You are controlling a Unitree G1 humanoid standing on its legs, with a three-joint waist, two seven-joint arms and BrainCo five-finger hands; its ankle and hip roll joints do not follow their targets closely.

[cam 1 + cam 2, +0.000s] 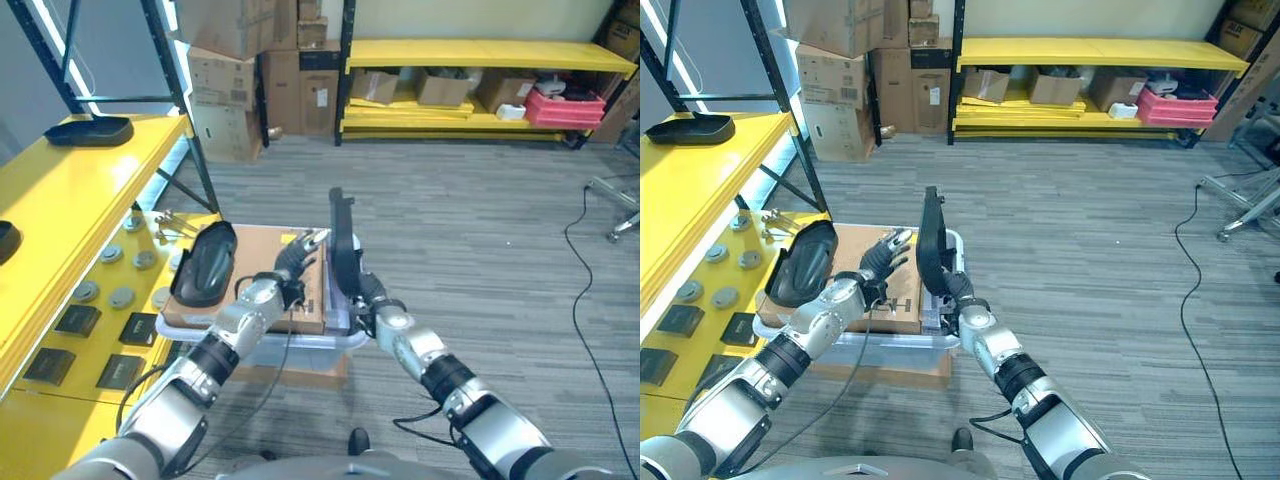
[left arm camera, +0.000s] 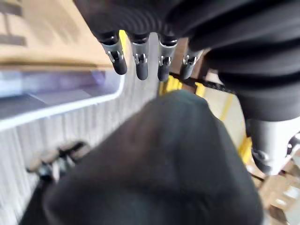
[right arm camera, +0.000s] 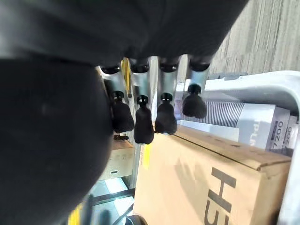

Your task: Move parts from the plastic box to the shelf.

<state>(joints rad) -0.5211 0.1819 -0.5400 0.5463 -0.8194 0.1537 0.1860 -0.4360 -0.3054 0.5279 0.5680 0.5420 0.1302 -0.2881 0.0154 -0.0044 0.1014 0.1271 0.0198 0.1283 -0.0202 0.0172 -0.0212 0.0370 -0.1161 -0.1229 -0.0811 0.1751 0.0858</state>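
My right hand [image 1: 368, 292] is shut on a broad, rounded black part [image 1: 343, 240] and holds it upright over the clear plastic box [image 1: 312, 346]. In the right wrist view its fingers [image 3: 143, 124] curl round that part [image 3: 51, 140]. My left hand [image 1: 295, 262] hovers open over the brown cardboard box [image 1: 262, 252] that lies in the plastic box, and its fingers [image 2: 139, 63] are straight. A rounded black shell part [image 1: 205, 265] leans at the cardboard box's left edge, apart from the left hand. The yellow shelf [image 1: 70, 195] stands to the left.
The shelf's lower level [image 1: 105, 300] carries several round and square parts. A black tray [image 1: 88, 130] sits on its top level. Stacked cartons [image 1: 235, 80] and a second yellow rack [image 1: 480, 55] with boxes and a red crate [image 1: 565, 105] stand at the back.
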